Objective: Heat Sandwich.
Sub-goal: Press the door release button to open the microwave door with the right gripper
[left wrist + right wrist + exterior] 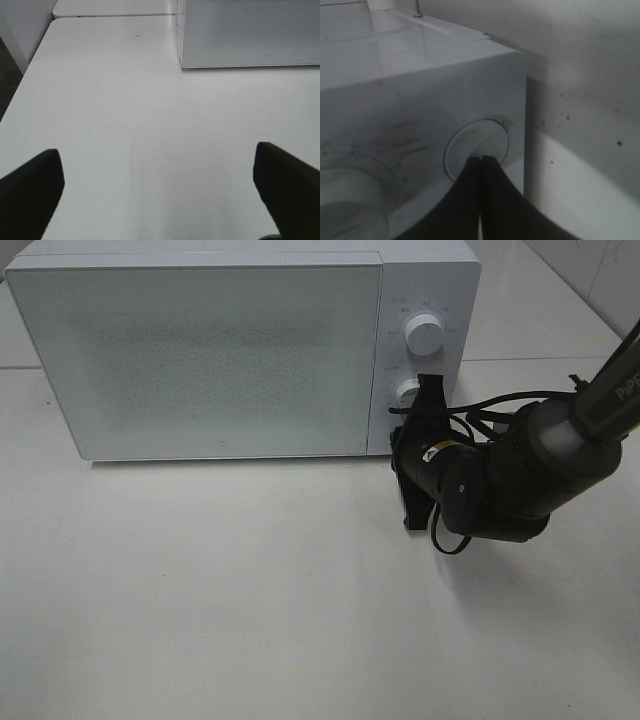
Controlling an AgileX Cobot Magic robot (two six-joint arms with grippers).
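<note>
Both empty: right hand (481,164) closed, touching push button; left hand (157,165) spread wide.

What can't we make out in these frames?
- Sandwich: in no view; the frosted door of the white box-shaped microwave shows nothing inside.
- Lower round white push button: exterior high, partly covered by the shut black right pincer.
- Dial markings: exterior high, too small.
- Open black left pincer: outside exterior high; wrist view shows only finger ends.
</note>
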